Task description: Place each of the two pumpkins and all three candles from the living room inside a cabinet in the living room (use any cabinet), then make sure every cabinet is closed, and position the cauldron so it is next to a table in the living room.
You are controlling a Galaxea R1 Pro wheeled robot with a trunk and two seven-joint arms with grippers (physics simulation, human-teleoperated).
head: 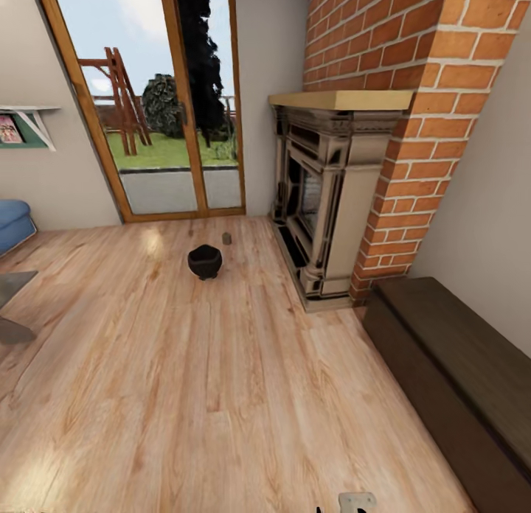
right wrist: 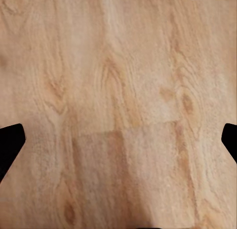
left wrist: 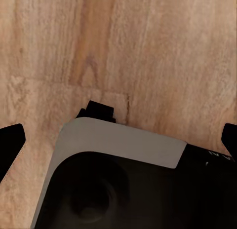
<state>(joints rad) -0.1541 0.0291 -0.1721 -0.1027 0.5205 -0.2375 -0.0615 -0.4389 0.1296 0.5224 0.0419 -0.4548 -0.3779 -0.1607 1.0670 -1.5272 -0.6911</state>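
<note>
The cauldron [head: 205,262] sat upright on the wooden floor [head: 184,395], out in the open between the glass doors [head: 158,100] and the fireplace [head: 328,203]. 1 candle [head: 226,238] stood just beyond it, near but apart, closer to the doors. The cabinet [head: 457,380] ran along the right wall past the brick chimney [head: 413,93], its front flat and closed as far as could be seen. A blue seat [head: 13,224] showed at the far left edge.

In the left wrist view, the left gripper [left wrist: 118,140] had its 2 dark fingertips [left wrist: 11,142] spread wide over the floor and a grey-and-black part of the robot [left wrist: 113,179], holding nothing. The right gripper [right wrist: 118,140] was likewise spread wide and empty above bare planks.
</note>
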